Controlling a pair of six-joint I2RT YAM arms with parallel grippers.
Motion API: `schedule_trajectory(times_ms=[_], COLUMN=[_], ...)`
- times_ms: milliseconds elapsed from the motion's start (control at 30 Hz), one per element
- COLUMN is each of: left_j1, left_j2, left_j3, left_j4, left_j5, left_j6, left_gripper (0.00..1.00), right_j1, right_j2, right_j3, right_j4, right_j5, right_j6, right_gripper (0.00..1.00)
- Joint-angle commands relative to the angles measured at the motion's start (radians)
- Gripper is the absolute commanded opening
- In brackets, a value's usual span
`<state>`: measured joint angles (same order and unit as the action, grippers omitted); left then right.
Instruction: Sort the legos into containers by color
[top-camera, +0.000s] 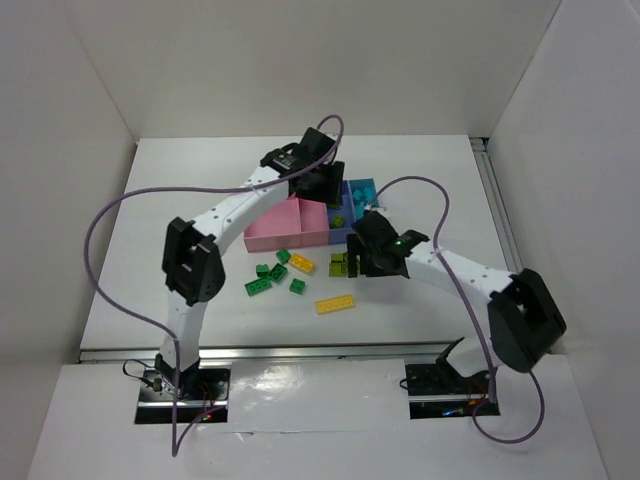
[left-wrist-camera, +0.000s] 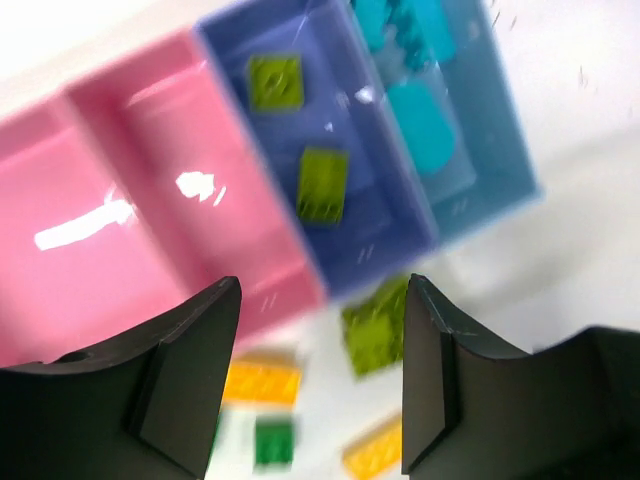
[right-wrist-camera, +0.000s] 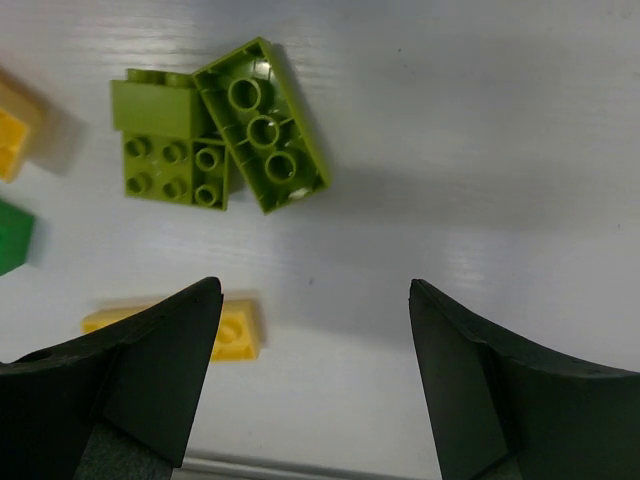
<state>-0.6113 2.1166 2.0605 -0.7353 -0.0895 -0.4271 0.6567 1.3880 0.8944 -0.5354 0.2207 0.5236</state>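
Right gripper (right-wrist-camera: 312, 300): jaws apart, empty. Lime legos (right-wrist-camera: 265, 125) are seen touching on the tabletop (right-wrist-camera: 480, 150) just ahead. The upturned one should be straddled squarely across its narrow sides.

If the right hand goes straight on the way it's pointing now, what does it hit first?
Probably bare table: the open right hand frames only white surface between its fingers. The overturned lime brick lies a little beyond and to one side. Depth is hard to judge here.
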Motion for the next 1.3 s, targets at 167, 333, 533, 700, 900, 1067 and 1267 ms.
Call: schedule_trajectory(times_ms=[167, 333, 533, 700, 900, 1067, 1267], left_j1=[0.096, 0.139, 0.151, 0.160, 0.170, 0.170, 0.179], left_j2=[-0.411, -0.517, -0.503, -0.483, -0.483, -0.474, -0.541], left_j3=[-0.437, -0.542, -0.528, -0.517, -0.537, -0.591, -0.773], left_j4=[0.036, 0.036, 0.036, 0.036, 0.036, 0.002, -0.009], left_j5=[-0.012, -0.012, 0.007, 0.027, 0.027, -0.010, -0.021], left_j6=[-0.001, -0.001, 0.008, 0.017, 0.027, 0.062, 0.041], left_gripper=[0.68, 0.68, 0.68, 0.68, 0.66, 0.65, 0.62], right_j1=[0.001, -0.011, -0.020, -0.029, 0.000, -0.009, -0.052], right_j2=[0.226, 0.322, 0.356, 0.312, 0.096, -0.014, 0.198], right_j3=[0.109, 0.149, 0.181, 0.150, 0.121, 0.153, 0.372], right_j4=[0.106, 0.136, 0.204, 0.210, 0.114, 0.094, 0.113], right_j5=[0.032, 0.069, 0.034, 0.002, 0.052, 0.101, 0.143], right_j6=[-0.103, -0.112, -0.148, -0.137, -0.146, -0.137, -0.224], right_gripper=[0.82, 0.74, 0.59, 0.37, 0.34, 0.34, 0.35])
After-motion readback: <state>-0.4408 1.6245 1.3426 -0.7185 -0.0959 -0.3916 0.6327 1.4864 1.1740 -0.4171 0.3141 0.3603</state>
